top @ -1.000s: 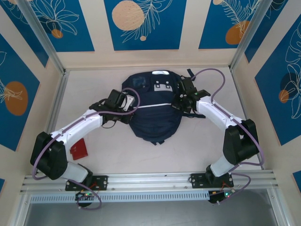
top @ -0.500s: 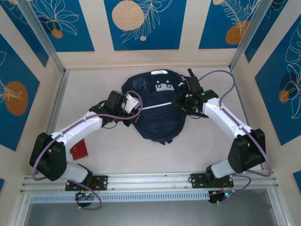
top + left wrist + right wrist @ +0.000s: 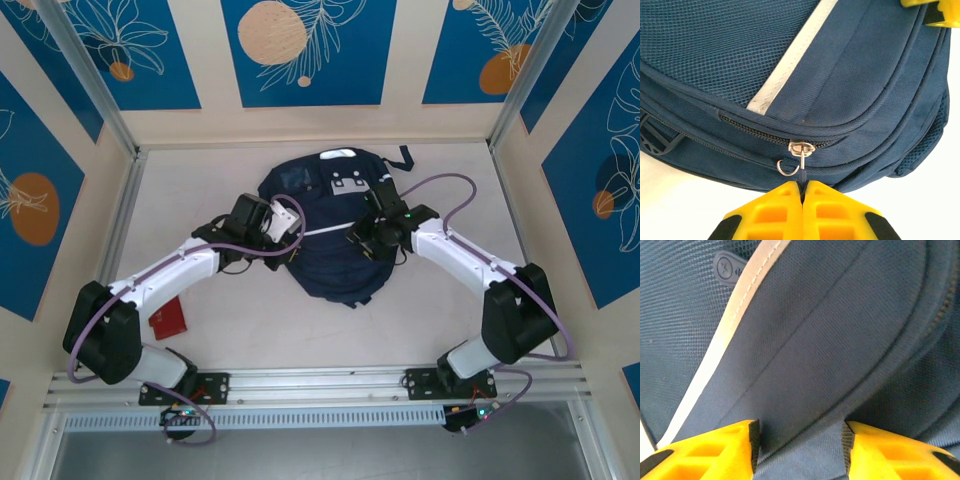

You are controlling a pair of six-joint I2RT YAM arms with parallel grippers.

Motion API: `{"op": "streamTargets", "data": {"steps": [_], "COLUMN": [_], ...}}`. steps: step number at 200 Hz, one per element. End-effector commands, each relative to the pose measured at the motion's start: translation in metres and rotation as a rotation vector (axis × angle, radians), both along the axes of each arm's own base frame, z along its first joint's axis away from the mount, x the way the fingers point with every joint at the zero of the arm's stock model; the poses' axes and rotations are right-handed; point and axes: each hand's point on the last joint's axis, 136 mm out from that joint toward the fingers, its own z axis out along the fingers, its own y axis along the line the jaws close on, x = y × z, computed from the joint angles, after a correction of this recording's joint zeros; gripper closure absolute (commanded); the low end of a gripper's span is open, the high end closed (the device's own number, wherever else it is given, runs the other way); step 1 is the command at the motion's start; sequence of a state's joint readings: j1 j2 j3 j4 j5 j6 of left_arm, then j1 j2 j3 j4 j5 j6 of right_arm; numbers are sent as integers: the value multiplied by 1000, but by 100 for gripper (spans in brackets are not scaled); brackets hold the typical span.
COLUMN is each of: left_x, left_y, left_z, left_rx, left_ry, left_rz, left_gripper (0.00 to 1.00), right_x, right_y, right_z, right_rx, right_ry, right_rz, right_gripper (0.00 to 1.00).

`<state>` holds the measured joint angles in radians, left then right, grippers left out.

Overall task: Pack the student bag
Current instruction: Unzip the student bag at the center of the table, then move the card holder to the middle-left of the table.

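Okay, my left gripper (image 3: 802,191) is pinched tight on the zipper pull (image 3: 801,148) of the student bag (image 3: 855,75) lying just ahead of it, my right gripper (image 3: 799,435) spread astride its fabric, which looks like soft, floppy cloth, so I'd hold by the pull and brace the body.

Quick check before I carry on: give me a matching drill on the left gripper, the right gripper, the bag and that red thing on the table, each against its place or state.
Things:
1. left gripper
2. right gripper
3. student bag
4. red flat item

Places or states:
A. flat on the table, apart from the bag
B. fingers apart, bag fabric between them
C. shut on the zipper pull
D. lying mid-table, with both grippers at it

Pairs: 1-C, 2-B, 3-D, 4-A
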<state>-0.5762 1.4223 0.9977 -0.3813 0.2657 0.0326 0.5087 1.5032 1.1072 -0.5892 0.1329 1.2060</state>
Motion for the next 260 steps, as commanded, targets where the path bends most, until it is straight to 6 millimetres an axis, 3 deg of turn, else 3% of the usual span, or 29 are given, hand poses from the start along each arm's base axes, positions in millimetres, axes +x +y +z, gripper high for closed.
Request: {"op": "streamTargets", "data": {"steps": [1, 15, 36, 66, 83, 96, 111, 140, 172, 208, 229, 260], "left_x": [14, 21, 35, 56, 68, 72, 72, 56, 29, -18, -40, -57], "left_y": [4, 14, 35, 49, 50, 58, 74, 115, 182, 248, 264, 286], "left_z": [7, 3, -8, -15, -12, -11, -9, -3, -15, -53, -72, -83], "left_rx": [39, 94, 207, 262, 250, 256, 280, 291, 323, 339, 344, 360], "left_ry": [-48, -53, -58, -49, -40, -29, -17, -8, 43, 231, 310, 325], "left_rz": [52, 103, 212, 334, 384, 447, 535, 722, 991, 1286, 1360, 1453], "left_gripper": [100, 100, 100, 100, 92, 75, 56, 27, 10, 8, 6, 5], "right_x": [9, 8, 8, 10, 12, 14, 14, 10, 8, 8, 10, 16], "right_y": [-1, -11, -24, -20, -10, -4, -1, -1, -4, -4, -1, 5], "right_z": [4, 0, -6, -5, -1, 5, 14, 33, 40, 38, 40, 49], "right_rx": [-27, -83, -148, -132, -95, -70, -53, -34, -55, -67, -62, -59], "right_ry": [-14, 3, 27, 9, -11, -32, -66, -145, -175, -174, -189, -205], "right_rz": [-31, -43, -53, -28, 7, 32, 57, 98, 141, 164, 190, 228], "right_gripper": [65, 78, 87, 88, 85, 77, 59, 37, 23, 16, 13, 12]}}
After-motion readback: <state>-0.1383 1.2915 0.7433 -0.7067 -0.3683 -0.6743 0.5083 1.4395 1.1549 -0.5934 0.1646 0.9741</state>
